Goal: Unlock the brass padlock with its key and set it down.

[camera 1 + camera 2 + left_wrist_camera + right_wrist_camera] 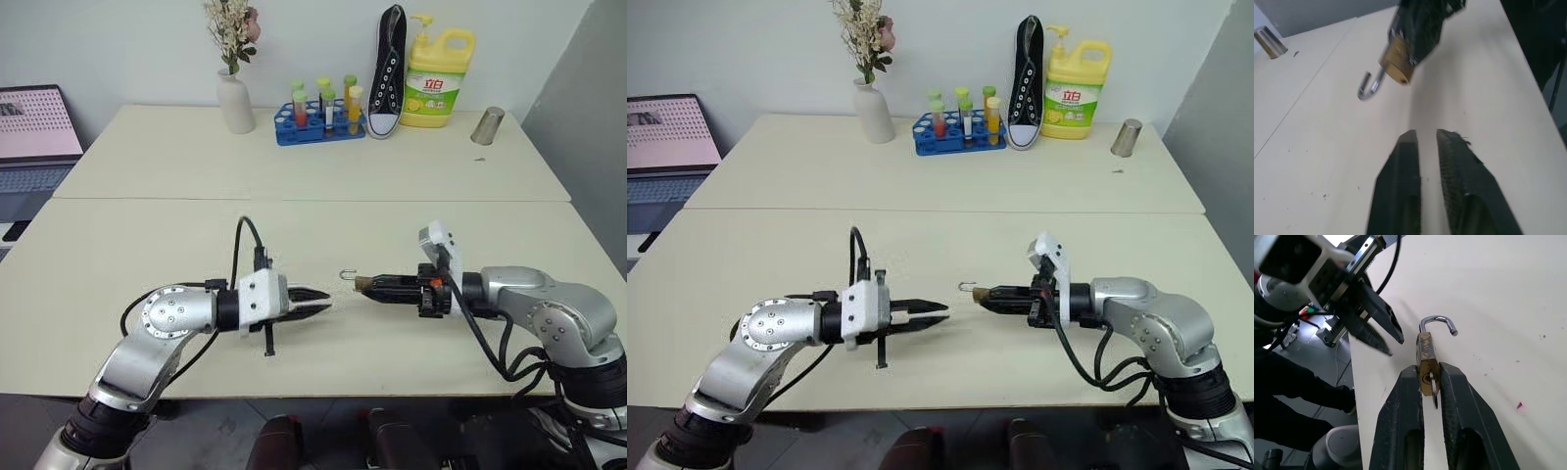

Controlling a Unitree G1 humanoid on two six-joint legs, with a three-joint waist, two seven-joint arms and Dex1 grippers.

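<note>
A: Why is the padlock (pixel 1426 363) up in the air and not on the table (pixel 294 176)?

B: The right gripper (pixel 1429 382) is clenched on its brass body and holds it above the near part of the table, a little right of the middle. Held that way, the shackle (pixel 1439 324) points left toward the other arm, out where it can be reached.

A: The shackle looks sprung.

B: It does. In the right wrist view one leg stands free of the body, so I judge the lock already open. The key (pixel 1434 390) sits in the near end of the lock, between the gripper's fingers.

A: And the left gripper (pixel 312 302)?

B: It holds nothing. Its fingers (pixel 1400 181) stand a narrow gap apart, pointing right at the lock from just beside the shackle, not touching it. That fits a hand that has let go of the shackle.

A: So what is left?

B: Setting it down, I'd say. The bare table lies right under the lock, well clear of the vase (pixel 235 103), tube rack (pixel 318 122), shoe (pixel 389 69) and soap bottle (pixel 438 78) at the far edge.
</note>
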